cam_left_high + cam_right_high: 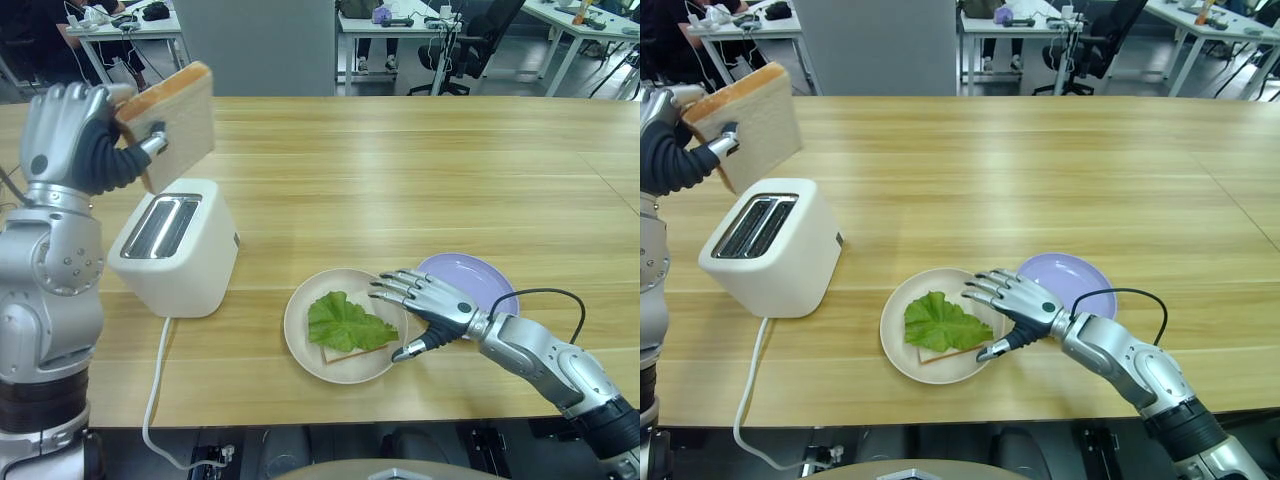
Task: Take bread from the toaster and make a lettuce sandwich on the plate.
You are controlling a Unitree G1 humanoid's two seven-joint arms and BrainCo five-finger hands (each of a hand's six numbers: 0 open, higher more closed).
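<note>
Lower centre: bottom slice (345,354) and lettuce leaf (345,322) sit on the cream plate (296,310), with the right hand (430,305) at its rim, fingers spread. Upper left: the left hand (70,135) grips the top slice (180,110), not yet placed.

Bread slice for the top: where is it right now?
The bread slice is in the left hand, held in the air above the toaster at the table's left, apart from the plate.

Left hand (75,140) holds bread slice (178,115) above the toaster (180,250).
</note>
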